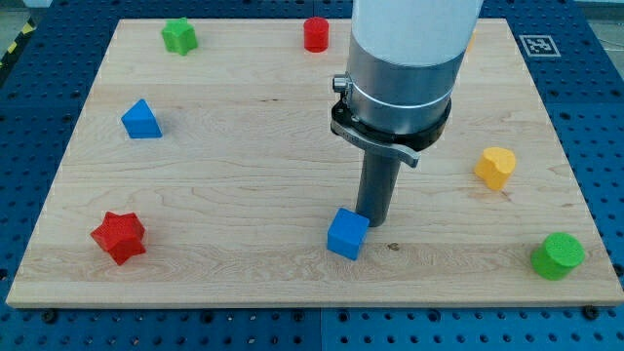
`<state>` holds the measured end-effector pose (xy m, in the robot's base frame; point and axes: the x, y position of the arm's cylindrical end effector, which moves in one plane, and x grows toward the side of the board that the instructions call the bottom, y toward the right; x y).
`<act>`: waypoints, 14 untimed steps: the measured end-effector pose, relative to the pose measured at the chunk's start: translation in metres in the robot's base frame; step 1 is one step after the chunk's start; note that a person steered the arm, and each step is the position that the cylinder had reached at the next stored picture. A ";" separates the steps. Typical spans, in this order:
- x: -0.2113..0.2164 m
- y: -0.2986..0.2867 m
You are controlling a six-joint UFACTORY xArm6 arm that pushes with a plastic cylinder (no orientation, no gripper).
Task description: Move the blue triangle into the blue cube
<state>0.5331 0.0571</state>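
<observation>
Pale wood-grain board (292,127) on blue perforated bench. No claw, only a dark rod; my tip (372,222) touches blue cube (347,234) at view's bottom centre. Blue triangle (141,120), matte wedge, well apart at view's left. Red star (119,237) at lower left.

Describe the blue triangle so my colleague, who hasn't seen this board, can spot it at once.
Start at the wooden board and go to its left edge in the view, about halfway up. The blue triangle sits there alone, below the green star and above the red star. Unlike the blue cube beside my tip, it rises to a peak.
</observation>
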 end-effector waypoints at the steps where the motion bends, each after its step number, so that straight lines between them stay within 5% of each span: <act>1: -0.054 -0.002; 3: -0.131 -0.099; 5: -0.149 -0.275; 7: -0.156 -0.349; 8: -0.119 -0.336; 11: -0.117 -0.143; 13: -0.159 -0.143; 14: -0.148 -0.096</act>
<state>0.3853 -0.0386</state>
